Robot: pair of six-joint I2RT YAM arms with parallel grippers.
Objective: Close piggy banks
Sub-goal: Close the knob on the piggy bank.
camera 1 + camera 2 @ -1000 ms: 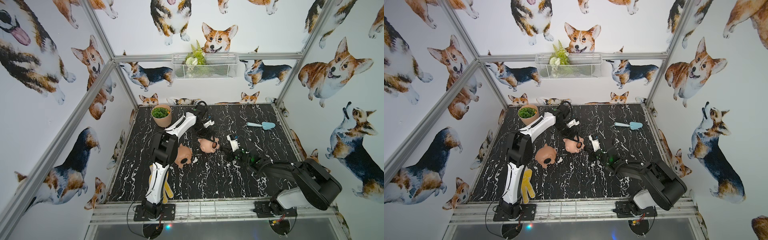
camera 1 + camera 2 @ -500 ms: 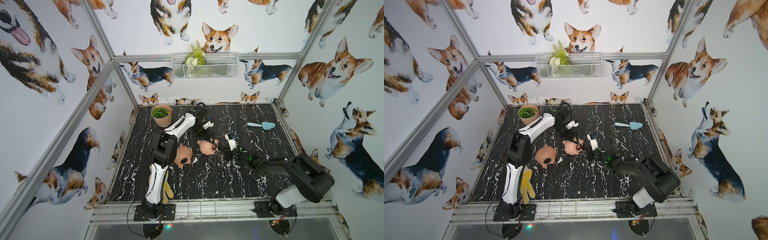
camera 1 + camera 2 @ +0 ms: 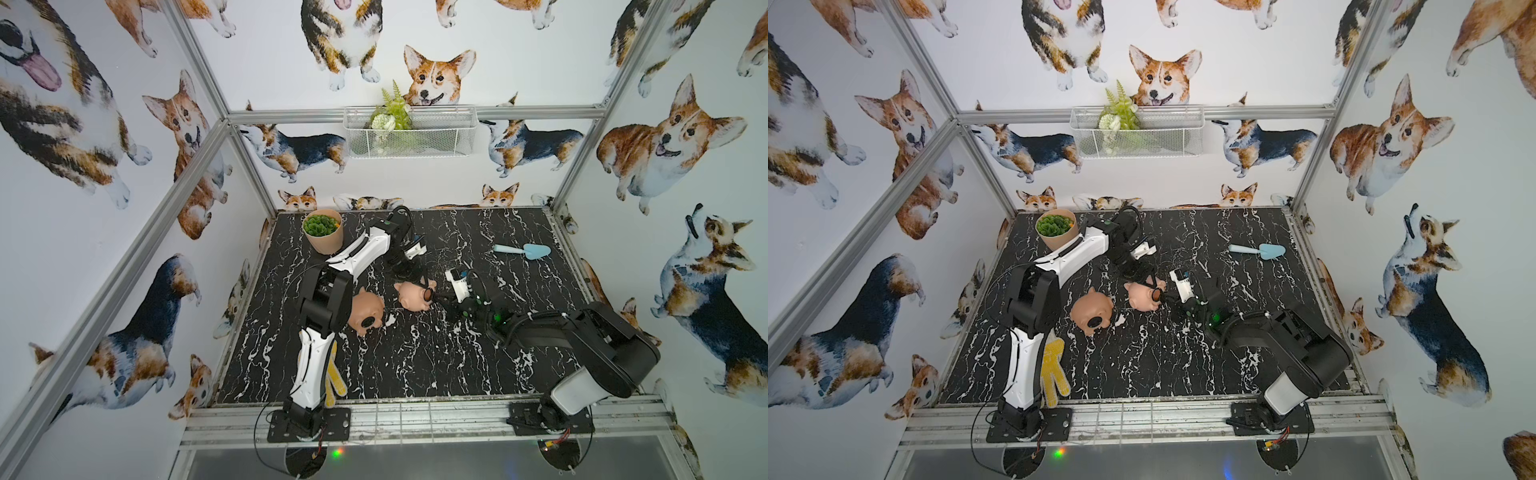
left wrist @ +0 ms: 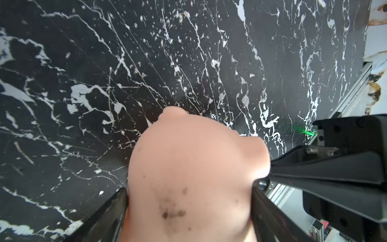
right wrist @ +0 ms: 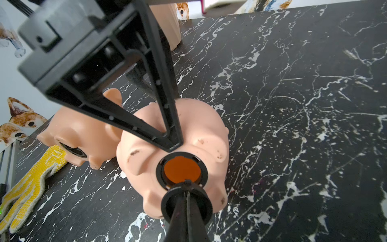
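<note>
Right wrist view: right gripper (image 5: 187,189) pinches the plug (image 5: 167,206); left gripper (image 4: 191,188) squeezes the pale pig (image 5: 205,125) by its likely light, slippery sides.

We read the pale pink piggy bank (image 4: 188,163), between the fingers (image 4: 111,213) of the left gripper (image 4: 189,201), as smooth low-sheen plastic with dark scuffs. Those fingers: matt black moulded plastic. The plug (image 5: 167,204) in the right gripper (image 5: 187,188): black plastic, slight gloss. The darker piggy bank (image 5: 83,134) just beyond the left gripper: same smooth plastic. The tabletop (image 4: 83,83) under both grippers: matt black marble-look, scratched. The glove (image 5: 31,184) farther out: yellow knit cloth, we see dotted texture.
</note>
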